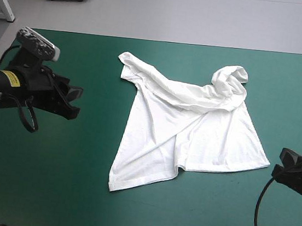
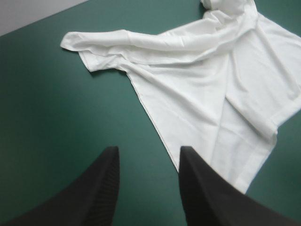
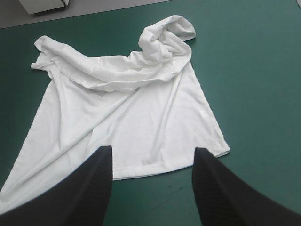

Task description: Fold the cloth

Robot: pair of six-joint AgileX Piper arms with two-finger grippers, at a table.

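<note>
The white T-shirt [image 1: 185,129] lies loosely spread in the middle of the teal-green table, its far part bunched into a rumpled ridge with a rolled lump at the far right. My left gripper [image 1: 74,101] hovers to the shirt's left, open and empty; in the left wrist view the gripper [image 2: 148,155] points at the T-shirt [image 2: 211,89] ahead, its right finger in line with the shirt's left edge. My right gripper [image 1: 284,161] sits at the table's right side, just off the shirt's near right corner. In the right wrist view the gripper [image 3: 153,155] stands open above the near hem of the T-shirt [image 3: 136,108].
Bare teal-green cover [image 1: 49,178] surrounds the shirt on every side, widest at the left and along the near edge. The table's far edge [image 1: 165,41] runs behind the shirt's bunched part.
</note>
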